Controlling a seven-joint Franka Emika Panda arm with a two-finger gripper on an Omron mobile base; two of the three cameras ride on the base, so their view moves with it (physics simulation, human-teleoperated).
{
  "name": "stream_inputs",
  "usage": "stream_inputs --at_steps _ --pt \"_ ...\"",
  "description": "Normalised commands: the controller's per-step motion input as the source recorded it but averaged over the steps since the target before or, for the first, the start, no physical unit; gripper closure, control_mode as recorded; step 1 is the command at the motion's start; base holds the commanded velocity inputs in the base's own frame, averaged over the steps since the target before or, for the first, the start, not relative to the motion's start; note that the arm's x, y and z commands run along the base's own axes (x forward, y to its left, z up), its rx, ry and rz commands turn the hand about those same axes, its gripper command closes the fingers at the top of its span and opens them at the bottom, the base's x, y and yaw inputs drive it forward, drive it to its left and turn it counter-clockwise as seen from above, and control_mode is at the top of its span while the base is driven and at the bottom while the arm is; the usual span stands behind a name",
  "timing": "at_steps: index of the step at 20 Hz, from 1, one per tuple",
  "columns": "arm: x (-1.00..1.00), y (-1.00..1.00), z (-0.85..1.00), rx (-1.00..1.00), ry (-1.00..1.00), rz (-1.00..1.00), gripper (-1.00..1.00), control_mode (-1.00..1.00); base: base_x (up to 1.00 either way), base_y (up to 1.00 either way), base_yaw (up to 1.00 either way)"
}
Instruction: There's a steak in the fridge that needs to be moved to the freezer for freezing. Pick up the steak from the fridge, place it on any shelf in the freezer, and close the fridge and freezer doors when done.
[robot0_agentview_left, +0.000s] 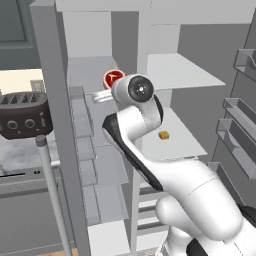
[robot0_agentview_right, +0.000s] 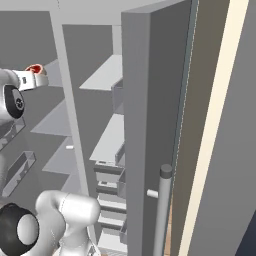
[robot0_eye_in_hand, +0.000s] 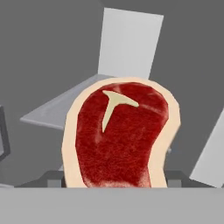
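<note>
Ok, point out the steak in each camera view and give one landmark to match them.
Left base view: steak upper centre, just above the arm's wrist.
Right base view: steak at the upper left edge.
Hand view: steak central, close up.
Shared landmark: the pale-grey freezer shelf behind it.

dark toaster (robot0_agentview_left: 22, 114) on grey counter (robot0_agentview_left: 20, 150), small orange-yellow cube (robot0_agentview_left: 163, 135) on white shelf
</note>
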Motion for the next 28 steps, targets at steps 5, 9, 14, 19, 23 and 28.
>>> stream_inputs --at_steps 5,9,14,19,23,28 --pt "0.64 0.25 0.0 -0.05 0.02 0.0 1.0 -1.0 0.0 0.0 0.0" --pt "0.47 0.14 0.0 -0.01 0.02 0.0 1.0 -1.0 0.0 0.0 0.0" --pt "0.48 0.08 0.0 0.0 0.02 0.0 1.0 -1.0 0.0 0.0 0.0" --pt "0.5 0.16 0.0 -0.02 0.0 0.0 1.0 -1.0 0.0 0.0 0.0" --pt "0.46 0.09 -0.01 -0.02 0.0 0.0 1.0 -1.0 0.0 0.0 0.0" --pt "0.35 0.18 -0.15 -0.05 0.03 0.0 1.0 -1.0 0.0 0.0 0.0"
